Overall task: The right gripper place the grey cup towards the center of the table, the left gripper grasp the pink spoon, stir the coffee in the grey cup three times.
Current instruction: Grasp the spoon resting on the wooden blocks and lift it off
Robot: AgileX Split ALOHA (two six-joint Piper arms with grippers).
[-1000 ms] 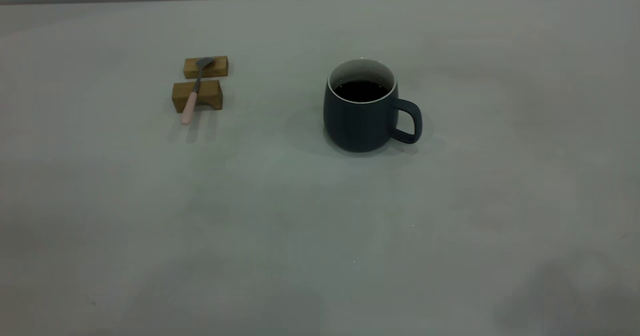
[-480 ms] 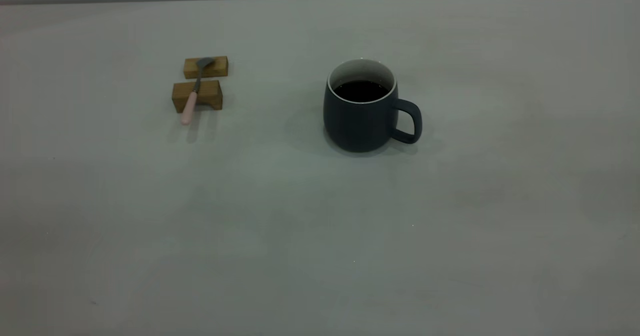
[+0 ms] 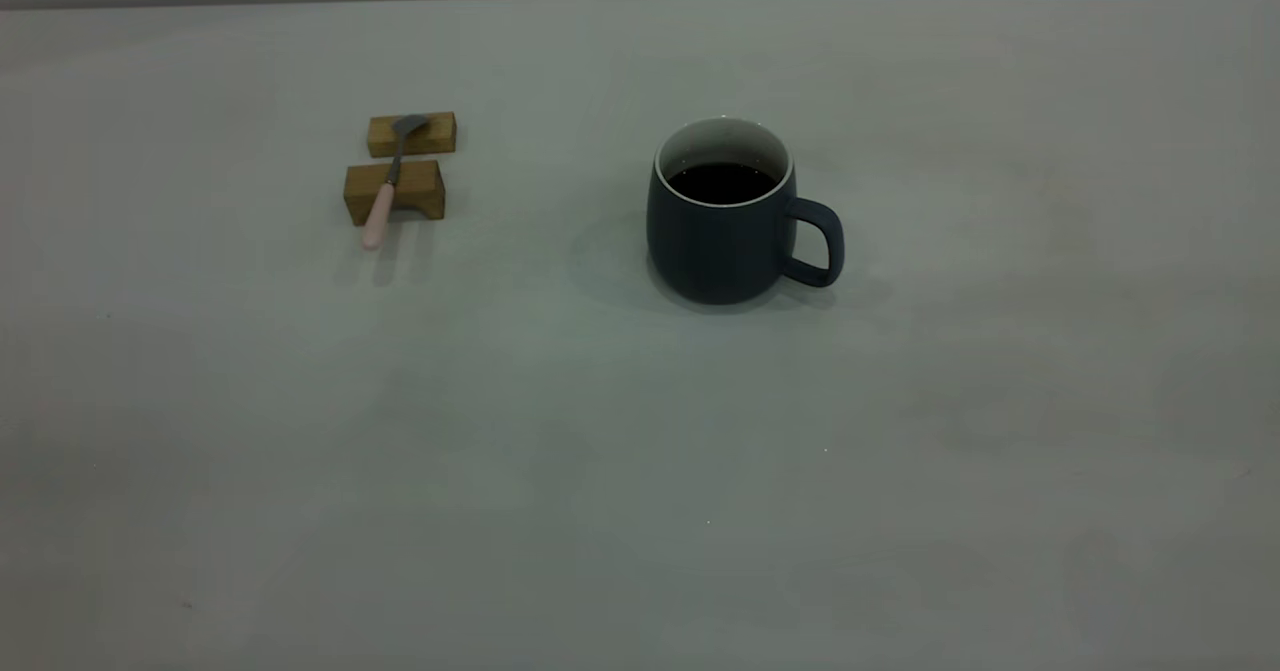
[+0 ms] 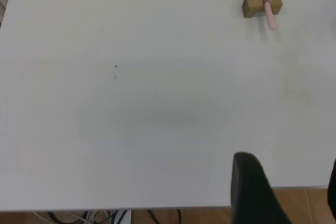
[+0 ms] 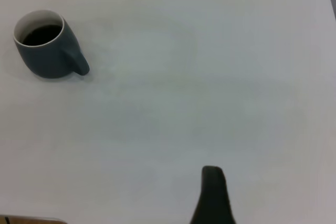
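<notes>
While the grey cup (image 3: pixel 722 213) is sitting right of centre in the exterior frame, handle turned right, the right end effector (image 5: pixel 212 195) is needing a level approach to that handle, its jaws being open, though how far is impossible to tell, keeping the coffee (image 3: pixel 722 181) unspilled.

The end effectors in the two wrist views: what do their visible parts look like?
Little shows. The left end effector appears as a matte black, rounded finger plus a dark sliver at the frame edge. The right one shows a single black, blunt-tipped finger. No cables or markings are visible on them.
</notes>
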